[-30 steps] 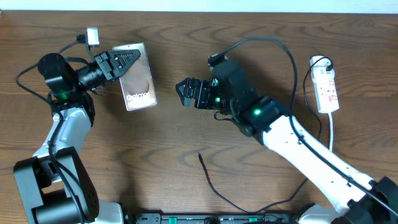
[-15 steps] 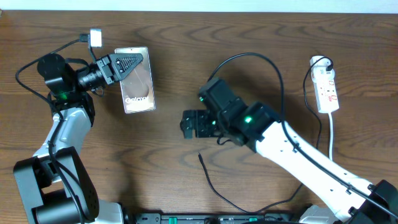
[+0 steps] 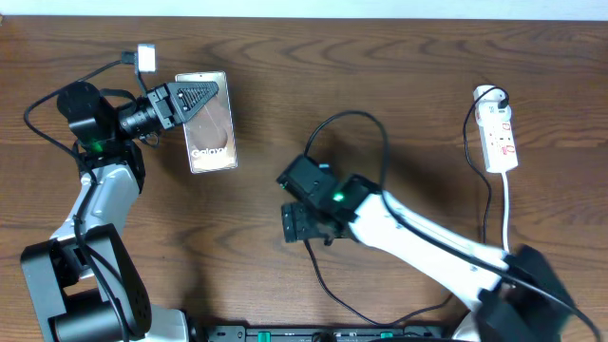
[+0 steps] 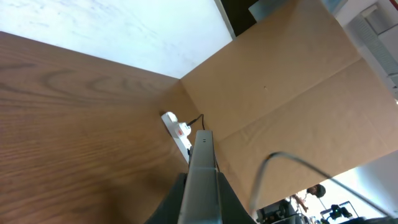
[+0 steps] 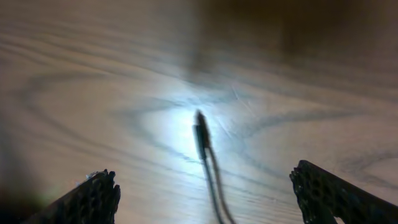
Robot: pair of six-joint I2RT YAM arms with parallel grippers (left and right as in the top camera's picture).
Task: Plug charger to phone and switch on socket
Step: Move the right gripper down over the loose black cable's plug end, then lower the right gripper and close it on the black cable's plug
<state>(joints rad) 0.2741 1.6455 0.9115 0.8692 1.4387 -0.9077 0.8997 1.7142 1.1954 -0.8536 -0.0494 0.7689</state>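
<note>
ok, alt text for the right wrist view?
Blurry close-up: the charger plug tip lies on the wooden table, cable trailing toward the camera. The right arm's open fingers frame it at both lower corners, not touching it.

1. The phone is at the far left of the table, clamped in the left gripper, which reaches it from the left.
2. The socket lies at the far right of the table, well apart from the phone, its length running front to back.
3. A cord runs from the socket toward the front of the table.
4. The charger lies on the table near the front centre, between phone and socket, with its plug tip at the far end of the cable.
5. The right gripper hangs directly above the plug tip, its fingers spread to either side of the tip and apart from it.
</note>
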